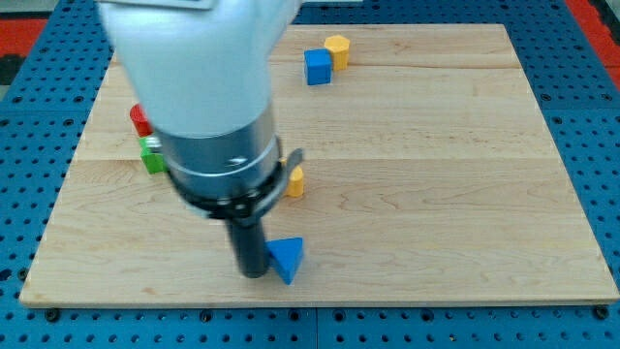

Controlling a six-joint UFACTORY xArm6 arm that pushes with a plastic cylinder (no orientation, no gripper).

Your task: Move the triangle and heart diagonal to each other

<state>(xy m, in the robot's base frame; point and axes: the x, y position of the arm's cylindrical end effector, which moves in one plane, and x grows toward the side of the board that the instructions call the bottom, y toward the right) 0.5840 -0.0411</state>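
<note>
Although the arm's pale housing and dark collar fill much of the view's left half, my tip (252, 272) can be made out at the lower end of the straight dark rod, set down on the light wooden tabletop (436, 194) near the view's bottom edge. No hand is carried by this arm, so nothing is clasped or held; the rod simply ends at the tip. Just to the view's right of the tip, touching or all but touching it, a small blue triangular block (287, 258) is seen, one of its corners pointing toward the view's bottom. Above the tip and slightly to the view's right, close beside the dark collar, a small yellow block (294, 181) is partly hidden by the arm; its shape cannot be settled from what shows, so whether it is the heart cannot be told. Up and to the view's left of the tip, at the edge of the housing, a red block (140, 119) and a green block (151, 155) are glimpsed, the red one nearer the view's top, both largely covered and their shapes unreadable. Far above the tip, near the view's top edge, a blue cube-like block (317, 67) stands just beside a yellow block (336, 49), the yellow one lying up and to the view's right of the blue. A blue perforated surface (591, 39) is seen surrounding the tabletop.
</note>
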